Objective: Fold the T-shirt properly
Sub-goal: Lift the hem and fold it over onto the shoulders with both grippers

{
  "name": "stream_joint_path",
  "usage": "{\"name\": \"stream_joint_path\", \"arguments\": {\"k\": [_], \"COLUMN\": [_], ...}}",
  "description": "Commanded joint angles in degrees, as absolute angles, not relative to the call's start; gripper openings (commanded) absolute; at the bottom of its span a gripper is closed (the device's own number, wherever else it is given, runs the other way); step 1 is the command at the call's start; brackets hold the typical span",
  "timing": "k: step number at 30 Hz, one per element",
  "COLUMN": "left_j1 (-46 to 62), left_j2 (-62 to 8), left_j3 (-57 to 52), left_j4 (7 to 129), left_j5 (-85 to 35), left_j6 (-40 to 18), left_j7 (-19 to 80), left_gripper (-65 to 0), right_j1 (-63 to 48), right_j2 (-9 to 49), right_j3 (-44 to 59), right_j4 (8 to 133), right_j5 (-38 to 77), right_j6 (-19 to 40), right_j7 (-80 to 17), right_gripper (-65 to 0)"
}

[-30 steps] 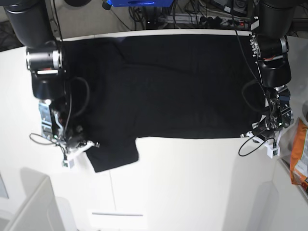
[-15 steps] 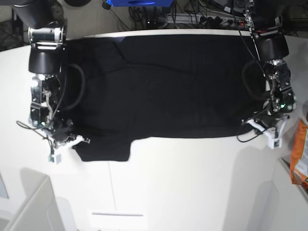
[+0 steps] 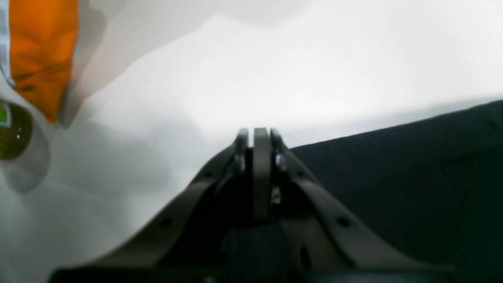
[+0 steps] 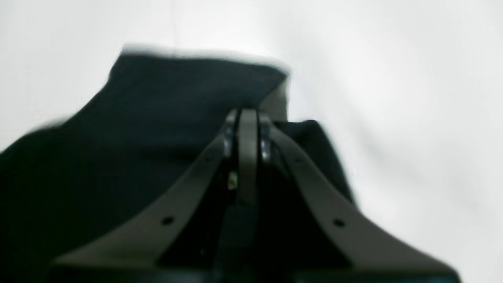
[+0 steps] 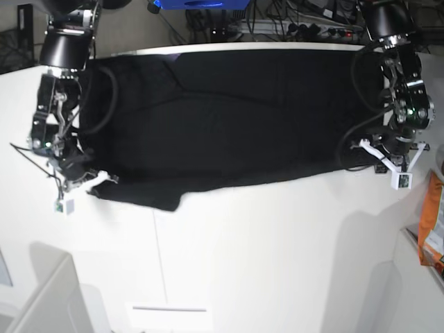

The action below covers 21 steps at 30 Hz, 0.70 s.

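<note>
The black T-shirt (image 5: 236, 118) lies spread across the white table (image 5: 277, 263), plain side up, and no print shows. My left gripper (image 5: 350, 156) is at the shirt's front right corner. In the left wrist view the left gripper (image 3: 255, 135) is shut at the hem edge of the T-shirt (image 3: 412, 177), with dark cloth between its fingers. My right gripper (image 5: 104, 182) is at the front left, by the sleeve. In the right wrist view the right gripper (image 4: 247, 118) is shut on the T-shirt (image 4: 118, 137), with the sleeve bunched around it.
An orange packet (image 5: 431, 222) lies at the table's right edge, and it also shows in the left wrist view (image 3: 39, 51) beside a green object (image 3: 11, 133). A grey box (image 5: 41, 298) stands at the front left. Cables and a power strip (image 5: 305, 28) run behind the table.
Both grippers have moved toward the back of the table, pulling the shirt's front edge with them. The front left sleeve has been drawn back and to the left.
</note>
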<state>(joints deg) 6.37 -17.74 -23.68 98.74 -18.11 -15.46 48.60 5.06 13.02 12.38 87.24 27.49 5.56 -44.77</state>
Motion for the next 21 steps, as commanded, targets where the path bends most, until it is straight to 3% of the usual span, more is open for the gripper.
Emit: {"name": "stream_joint_path", "arguments": {"k": [1, 10, 21], "left_j1": [6.9, 15.52, 23.16], "left_j2": [-18.15, -17.1, -18.77], "left_j3": [-24.75, -30.46, -30.9], "left_j4": [101.32, 106.68, 111.6], "left_j5": [-18.42, -31.6, -33.71], "left_j6": [-15.52, -15.6, -15.6], "left_j7": [47.34, 47.52, 47.52], "left_gripper": [-65.0, -65.0, -65.0], "right_j1": [5.41, -3.56, -13.76], "right_j2": [13.58, 13.58, 11.47], "right_j3": [12.97, 13.05, 17.19], "right_j4": [89.63, 100.09, 110.64], "right_j5": [28.0, 28.09, 28.09], "right_j6": [5.85, 5.76, 5.67], "right_j7": [-44.18, -44.44, -45.58], "right_gripper": [-65.0, -65.0, -65.0]}}
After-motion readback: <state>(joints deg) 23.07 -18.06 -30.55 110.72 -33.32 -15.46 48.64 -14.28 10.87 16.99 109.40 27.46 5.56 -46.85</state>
